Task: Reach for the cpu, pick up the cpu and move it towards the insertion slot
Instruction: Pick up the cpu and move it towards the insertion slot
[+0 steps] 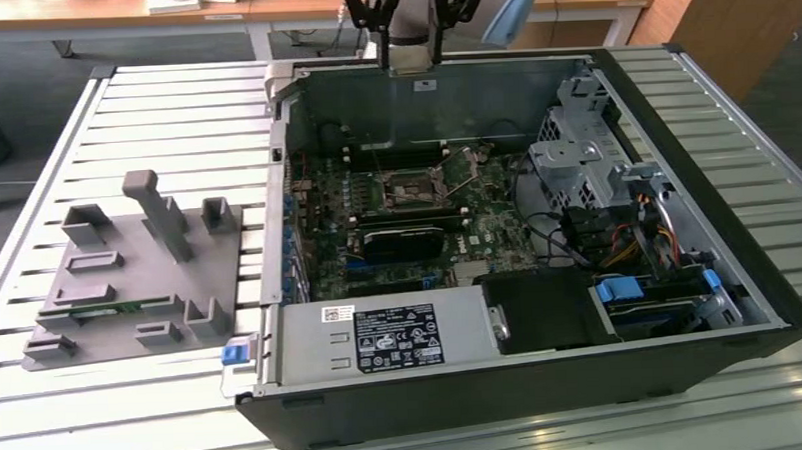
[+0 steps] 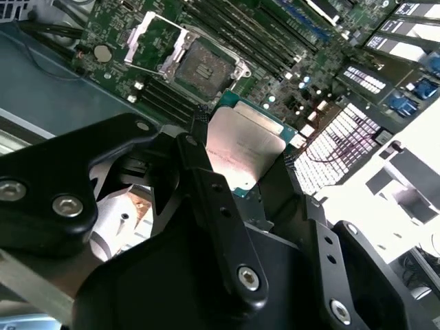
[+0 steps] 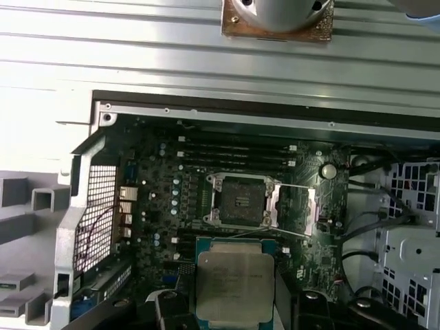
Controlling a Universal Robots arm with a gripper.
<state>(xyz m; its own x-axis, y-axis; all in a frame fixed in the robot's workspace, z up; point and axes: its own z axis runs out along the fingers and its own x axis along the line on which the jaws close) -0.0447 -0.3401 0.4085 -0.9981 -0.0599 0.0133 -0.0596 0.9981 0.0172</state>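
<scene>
The cpu [image 2: 244, 144] [image 3: 232, 285] is a flat square chip with a shiny silver top and a green rim. My gripper [image 2: 242, 157] [image 3: 234, 306] is shut on it, with one black finger on each side. In the exterior view the gripper [image 1: 411, 65] hangs over the far wall of the open computer case [image 1: 764, 302]. The insertion slot [image 1: 414, 193] [image 2: 203, 65] [image 3: 238, 201] lies on the motherboard below, a silvery frame around a dark centre with its metal lid swung open. The cpu is held in the air, apart from the slot and short of it in both wrist views.
A grey fixture tray [image 1: 123, 285] with upright blocks lies at the exterior view's left of the case. Inside the case are a black card [image 1: 402, 240], a power supply [image 1: 378, 336], a metal drive cage [image 1: 586, 158] and loose cables [image 1: 629, 242]. Memory slots [image 3: 234, 155] run beside the socket.
</scene>
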